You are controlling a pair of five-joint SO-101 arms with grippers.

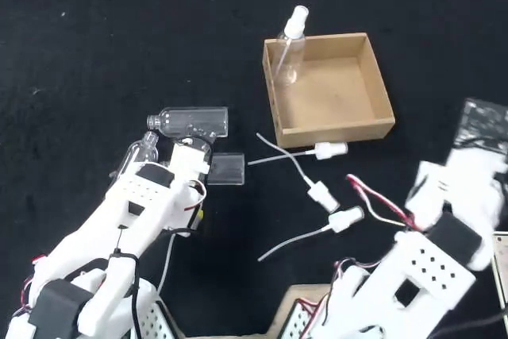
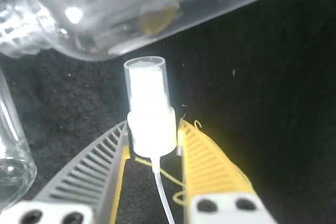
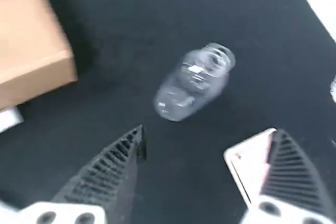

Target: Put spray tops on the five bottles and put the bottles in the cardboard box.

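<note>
1. While the left end effector [image 2: 152,132] is clamped on a spray top [image 2: 148,98] at the collar, with the dip tube trailing back between its fingers, an uncapped clear bottle [image 2: 157,9] lies on its side just ahead of the tips on the black desk [image 2: 273,103].
2. Nothing braces that bottle, so a push from the top would likely roll it away rather than seat the cap.
3. Its neck sits off to one side of the tips, and the thin tube could miss the mouth or buckle against the rim.
4. A second bottle [image 2: 10,150] close beside the fingers could be knocked.
5. The right end effector [image 3: 206,132], fingers apart, hangs over a third bottle [image 3: 197,80] lying just beyond its tips, near the cardboard box [image 3: 31,45]. An off-centre squeeze may squirt it free.
</note>
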